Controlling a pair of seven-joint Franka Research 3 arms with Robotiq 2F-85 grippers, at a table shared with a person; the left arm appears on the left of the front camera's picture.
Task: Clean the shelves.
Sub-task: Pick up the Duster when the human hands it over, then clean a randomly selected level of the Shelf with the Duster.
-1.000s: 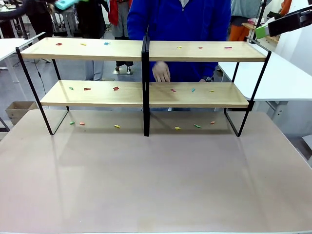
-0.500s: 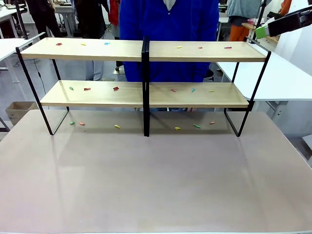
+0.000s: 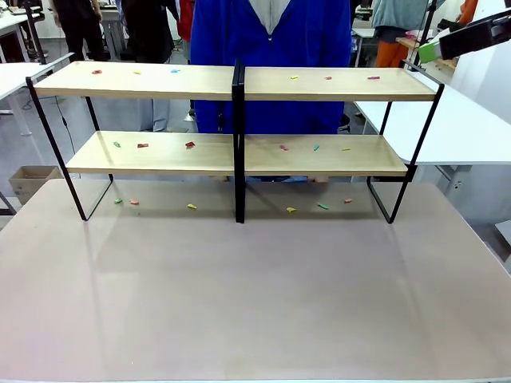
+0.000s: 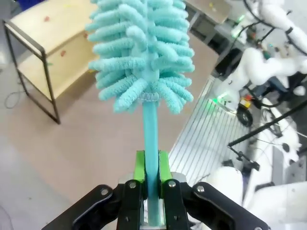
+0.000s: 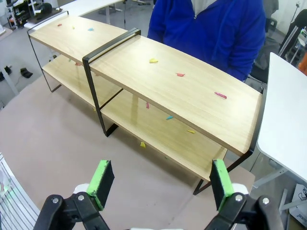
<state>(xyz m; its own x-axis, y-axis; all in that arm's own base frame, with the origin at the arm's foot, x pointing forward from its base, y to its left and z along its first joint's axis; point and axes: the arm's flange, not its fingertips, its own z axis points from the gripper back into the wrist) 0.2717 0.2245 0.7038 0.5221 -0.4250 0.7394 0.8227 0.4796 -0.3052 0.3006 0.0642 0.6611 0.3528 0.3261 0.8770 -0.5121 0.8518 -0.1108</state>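
Observation:
The shelves [image 3: 160,80] stand across the far half of the table, two light-wood boards in a black frame with a central post [image 3: 239,136]. Small coloured scraps [image 3: 190,144] lie on both boards and on the tabletop beneath. My left gripper [image 4: 152,167] is shut on the handle of a teal fluffy duster [image 4: 141,52], held high off the shelves' [image 4: 53,52] end. My right gripper [image 5: 161,182] is open and empty, hovering above and in front of the shelves [image 5: 177,86]; its green pad [image 3: 428,52] shows at the top right of the front view.
A person in a blue jacket [image 3: 271,48] stands close behind the shelves. White tables [image 3: 463,128] flank both sides, and a cardboard box [image 3: 28,182] sits on the floor at left. The grey-brown tabletop [image 3: 255,295] stretches in front of the shelves.
The person's hand behind the lower board has dropped out of sight and the body has shifted slightly. The teal duster seen at the top left a second ago has left the front view.

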